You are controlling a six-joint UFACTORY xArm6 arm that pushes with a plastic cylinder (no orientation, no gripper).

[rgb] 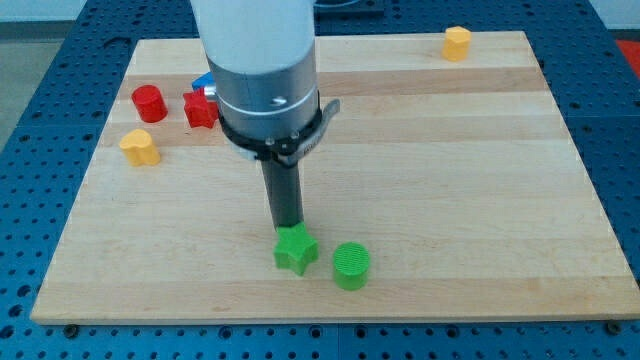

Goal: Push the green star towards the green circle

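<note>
The green star (296,250) lies near the bottom edge of the wooden board, a little left of centre. The green circle (351,265) stands just to its right and slightly lower, with a small gap between them. My tip (289,227) is right at the star's upper edge, touching or nearly touching it from the view's top side. The rod hangs from the grey arm body (262,70) above.
A red cylinder (149,103), a red star (200,110) and a yellow heart-like block (140,146) sit at the upper left. A blue block (203,82) peeks out beside the arm. A yellow block (457,43) sits at the top right. The board's bottom edge (330,318) is close to the green blocks.
</note>
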